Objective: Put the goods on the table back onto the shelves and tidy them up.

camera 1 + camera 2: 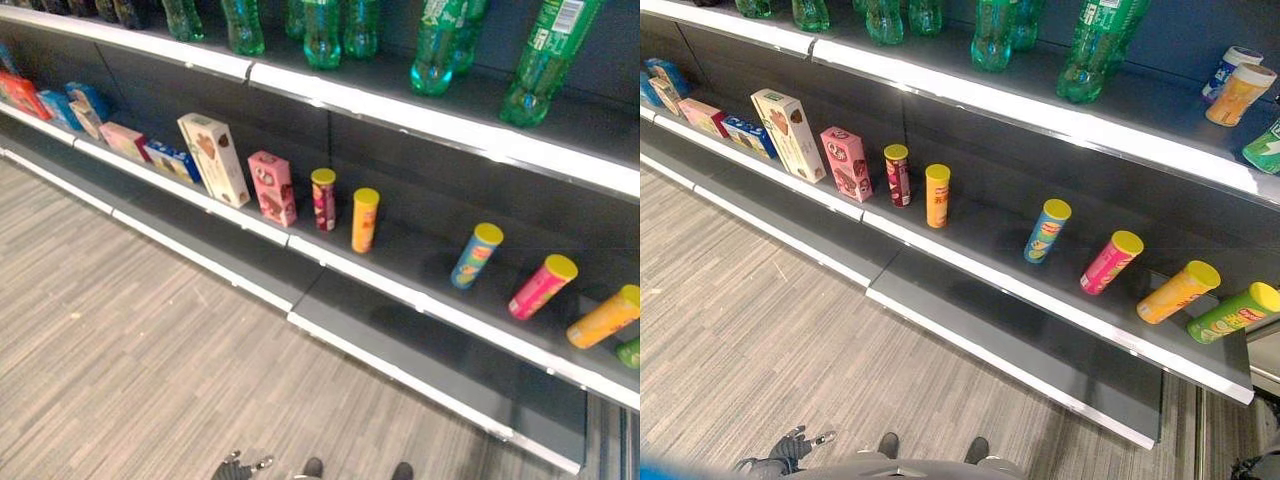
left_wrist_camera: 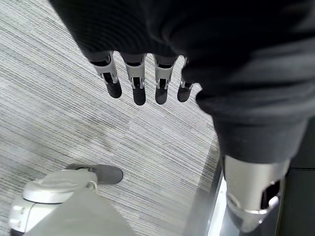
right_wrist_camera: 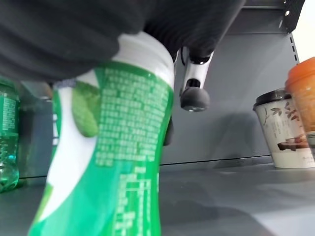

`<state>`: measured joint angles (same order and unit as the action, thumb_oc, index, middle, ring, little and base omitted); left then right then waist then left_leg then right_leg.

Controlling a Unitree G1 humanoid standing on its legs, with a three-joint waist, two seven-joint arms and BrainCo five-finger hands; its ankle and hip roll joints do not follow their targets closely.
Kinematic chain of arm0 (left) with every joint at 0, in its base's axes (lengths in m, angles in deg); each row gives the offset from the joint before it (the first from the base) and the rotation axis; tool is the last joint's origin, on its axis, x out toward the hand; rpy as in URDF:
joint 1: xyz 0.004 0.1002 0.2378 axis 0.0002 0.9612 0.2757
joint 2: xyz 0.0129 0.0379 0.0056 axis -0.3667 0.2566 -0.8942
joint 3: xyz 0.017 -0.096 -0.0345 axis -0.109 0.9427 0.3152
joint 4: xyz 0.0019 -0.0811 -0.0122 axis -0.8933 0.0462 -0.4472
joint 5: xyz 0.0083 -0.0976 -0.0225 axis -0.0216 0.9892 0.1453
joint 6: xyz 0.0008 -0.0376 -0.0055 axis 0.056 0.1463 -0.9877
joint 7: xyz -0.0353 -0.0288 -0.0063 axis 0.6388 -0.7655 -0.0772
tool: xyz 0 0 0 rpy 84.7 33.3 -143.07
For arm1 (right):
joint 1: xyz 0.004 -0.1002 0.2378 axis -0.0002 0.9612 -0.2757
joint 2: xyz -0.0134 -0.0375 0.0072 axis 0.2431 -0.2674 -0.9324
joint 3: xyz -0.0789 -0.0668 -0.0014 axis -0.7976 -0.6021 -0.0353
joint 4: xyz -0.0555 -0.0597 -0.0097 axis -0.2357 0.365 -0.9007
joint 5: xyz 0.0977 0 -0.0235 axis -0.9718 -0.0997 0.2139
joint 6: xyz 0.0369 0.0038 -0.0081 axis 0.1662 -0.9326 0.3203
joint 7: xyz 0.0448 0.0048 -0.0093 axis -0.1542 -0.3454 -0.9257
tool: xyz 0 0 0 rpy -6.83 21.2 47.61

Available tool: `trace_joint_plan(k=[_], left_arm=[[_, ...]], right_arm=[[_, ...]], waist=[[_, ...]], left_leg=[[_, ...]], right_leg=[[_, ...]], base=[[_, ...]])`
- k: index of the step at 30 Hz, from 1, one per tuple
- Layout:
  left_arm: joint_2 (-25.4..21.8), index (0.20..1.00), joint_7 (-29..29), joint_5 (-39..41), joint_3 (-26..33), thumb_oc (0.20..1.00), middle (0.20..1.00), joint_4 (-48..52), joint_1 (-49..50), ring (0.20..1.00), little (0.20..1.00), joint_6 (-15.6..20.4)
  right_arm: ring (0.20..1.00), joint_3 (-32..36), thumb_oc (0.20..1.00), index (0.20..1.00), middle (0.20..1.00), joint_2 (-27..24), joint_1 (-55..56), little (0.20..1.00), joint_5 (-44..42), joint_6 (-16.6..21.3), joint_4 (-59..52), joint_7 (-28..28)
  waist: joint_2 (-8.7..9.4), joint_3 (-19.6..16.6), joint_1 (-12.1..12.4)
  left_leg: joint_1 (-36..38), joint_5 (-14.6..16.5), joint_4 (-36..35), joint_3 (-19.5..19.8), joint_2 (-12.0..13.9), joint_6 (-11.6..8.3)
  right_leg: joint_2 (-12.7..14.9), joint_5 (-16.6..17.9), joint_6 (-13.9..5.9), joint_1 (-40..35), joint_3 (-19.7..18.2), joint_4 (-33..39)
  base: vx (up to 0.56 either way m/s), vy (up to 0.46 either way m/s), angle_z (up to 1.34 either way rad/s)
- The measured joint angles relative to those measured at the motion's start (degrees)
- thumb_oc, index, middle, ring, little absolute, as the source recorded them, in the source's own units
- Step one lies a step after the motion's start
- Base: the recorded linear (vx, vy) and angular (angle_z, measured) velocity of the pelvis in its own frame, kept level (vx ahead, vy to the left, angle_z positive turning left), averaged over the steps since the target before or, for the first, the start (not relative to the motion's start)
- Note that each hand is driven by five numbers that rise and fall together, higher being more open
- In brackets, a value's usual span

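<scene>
Green-and-white cup (image 3: 113, 147) in right hand (image 3: 162, 24) — fingers (image 3: 194, 93) curled round it, on top shelf (image 3: 236, 196) near two cups (image 3: 283, 130). Left hand (image 2: 147, 29) — fingers straight, spread, holding nothing.

Right wrist view: the green cup (image 3: 113, 162) runs past the lower edge, and its top is hidden under the right hand (image 3: 88, 29); one finger (image 3: 195, 93) shows just beside it, the rest covered. Beyond the fingers, an orange cup (image 3: 302, 103) is cut by the edge. Head views: green bottles (image 1: 540, 60) lose their tops at the upper edge.
</scene>
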<state>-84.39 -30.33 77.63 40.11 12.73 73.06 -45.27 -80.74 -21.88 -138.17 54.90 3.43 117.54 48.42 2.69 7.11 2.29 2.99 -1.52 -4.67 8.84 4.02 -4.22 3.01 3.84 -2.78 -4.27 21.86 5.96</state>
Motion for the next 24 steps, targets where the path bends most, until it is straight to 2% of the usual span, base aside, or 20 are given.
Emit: trace_joint_plan(k=[12,24], left_arm=[[0.0,1.000,0.0,0.0,0.0,1.000,1.000,-0.1,0.2,1.000,1.000,0.0],[0.0,1.000,-0.7,0.0,0.0,1.000,1.000,-0.1,0.4,1.000,1.000,0.1]], right_arm=[[0.200,-0.4,0.200,0.200,0.200,1.9,-0.9,0.200,0.2,0.0,0.1,-0.1],[0.200,-1.9,0.200,0.200,0.200,2.1,-1.3,0.200,6.9,-0.1,0.0,0.0]], waist=[[-0.10,0.1,0.2],[0.54,0.4,1.0]], left_leg=[[-0.4,-0.3,-0.1,1.4,0.1,-0.45],[-0.3,-0.3,-0.2,1.4,0.1,-0.45]], right_leg=[[-0.1,-0.2,0.08,-0.3,1.4,0.0],[0.0,-0.2,0.06,-0.4,1.4,0.0]], base=[[0.03,-0.014,0.06],[0.02,0.007,0.00]])
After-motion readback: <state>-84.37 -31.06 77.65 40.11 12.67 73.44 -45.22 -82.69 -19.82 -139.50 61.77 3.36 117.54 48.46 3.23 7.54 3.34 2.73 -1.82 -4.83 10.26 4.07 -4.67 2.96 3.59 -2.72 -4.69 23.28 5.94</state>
